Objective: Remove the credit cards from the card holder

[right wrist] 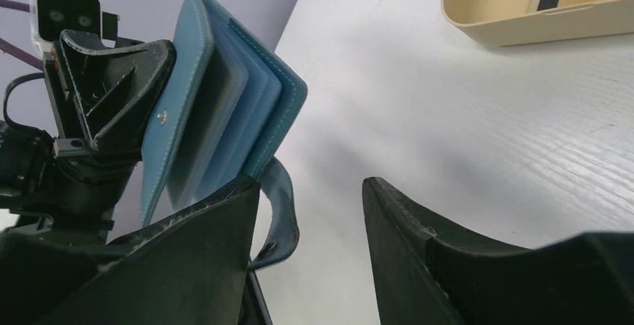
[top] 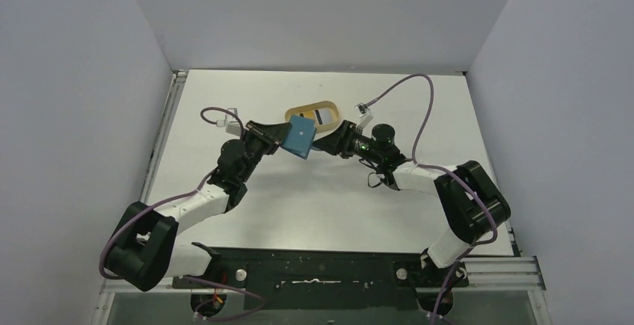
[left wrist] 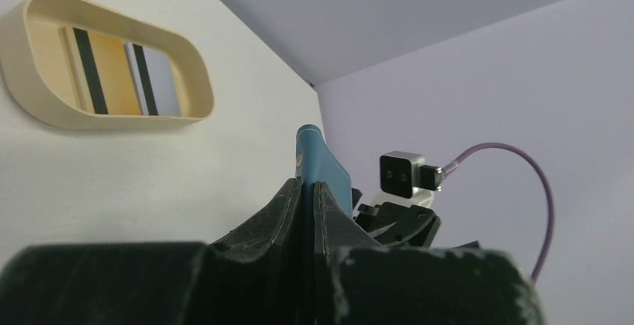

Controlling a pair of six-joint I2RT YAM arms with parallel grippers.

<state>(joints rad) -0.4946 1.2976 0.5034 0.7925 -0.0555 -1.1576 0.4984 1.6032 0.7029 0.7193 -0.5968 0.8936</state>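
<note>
The teal card holder (top: 300, 138) hangs above the table, partly open, with my left gripper (top: 282, 140) shut on one cover. In the left wrist view its edge (left wrist: 320, 162) sticks up from between the closed fingers (left wrist: 307, 183). The right wrist view shows its light blue inner pockets (right wrist: 254, 108) fanned out and a greyish sleeve (right wrist: 205, 127). Its snap tab (right wrist: 282, 205) curls down beside the left finger of my right gripper (right wrist: 310, 183), which is open and holds nothing. Two credit cards (left wrist: 123, 71), one yellow and one pale, each with a black stripe, lie in the tan tray.
The tan oval tray (top: 299, 108) sits on the white table just behind the two grippers; its rim (left wrist: 187, 112) is up and to the left in the left wrist view. Grey walls enclose the table on three sides. Purple cables arc over both arms.
</note>
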